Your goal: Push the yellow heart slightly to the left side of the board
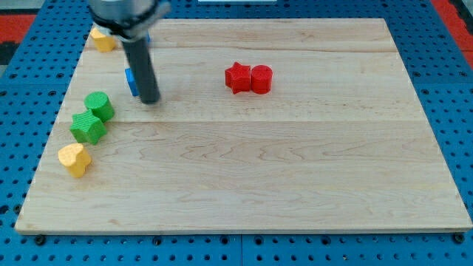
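Note:
The yellow heart (75, 159) lies near the board's left edge, toward the view's bottom left. My tip (150, 100) rests on the board well up and to the right of the heart, not touching it. The rod stands right next to a blue block (131, 80), which it partly hides. A green cylinder (99, 106) and a green star-like block (88, 127) sit between the tip and the heart, just above the heart.
A yellow block (102, 39) lies at the top left corner. A red star (237, 77) and a red cylinder (261, 78) touch each other at the upper middle. The wooden board (295, 185) sits on a blue pegboard.

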Action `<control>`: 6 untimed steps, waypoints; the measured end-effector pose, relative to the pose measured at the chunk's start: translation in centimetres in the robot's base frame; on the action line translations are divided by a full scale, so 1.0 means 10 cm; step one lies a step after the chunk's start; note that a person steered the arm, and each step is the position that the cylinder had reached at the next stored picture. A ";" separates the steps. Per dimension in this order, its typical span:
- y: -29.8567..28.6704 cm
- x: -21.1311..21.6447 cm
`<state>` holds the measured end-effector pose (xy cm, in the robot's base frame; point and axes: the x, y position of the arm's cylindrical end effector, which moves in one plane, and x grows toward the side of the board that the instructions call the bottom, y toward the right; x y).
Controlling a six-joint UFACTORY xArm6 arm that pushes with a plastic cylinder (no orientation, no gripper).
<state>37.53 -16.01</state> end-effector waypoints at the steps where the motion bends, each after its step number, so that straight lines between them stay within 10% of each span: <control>1: -0.12 -0.94; 4: 0.64 1.50; 6: -0.50 1.56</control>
